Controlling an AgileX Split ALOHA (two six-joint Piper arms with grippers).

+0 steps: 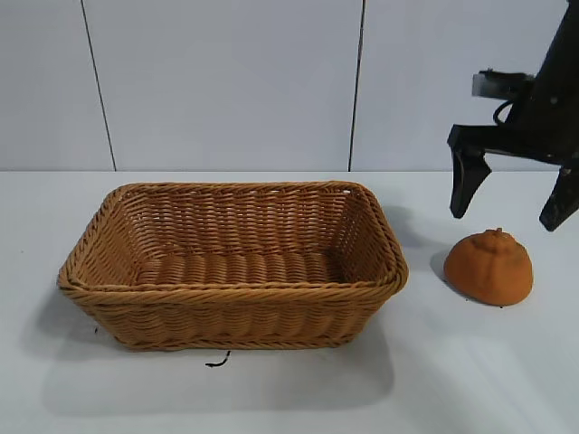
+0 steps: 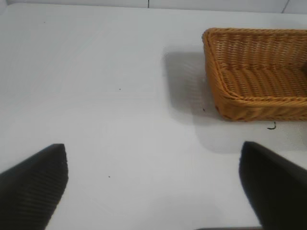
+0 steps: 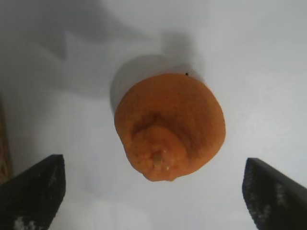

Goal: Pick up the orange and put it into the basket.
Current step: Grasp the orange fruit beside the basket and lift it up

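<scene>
I had the right gripper (image 1: pixel 511 192) hanging just above the dull-orange, lumpy dome-shaped orange (image 1: pixel 489 265), jaws spread wide, nothing in them. On the right wrist view the orange (image 3: pixel 170 127) sat between the two black fingertips (image 3: pixel 33 191), clear of both, stem nub facing the camera. The orange rested on the white surface (image 1: pixel 470 371), just beside the right end of the tan-brown rectangular wicker basket (image 1: pixel 233 294), not touching it. I saw nothing in the basket but its woven floor. A small dark scrap (image 1: pixel 217 362) lay on the surface by the basket's front wall. The left gripper (image 2: pixel 153 184) was out of the exterior view; its wrist view showed its jaws wide over bare surface, with the basket (image 2: pixel 225 103) well off to one side.
</scene>
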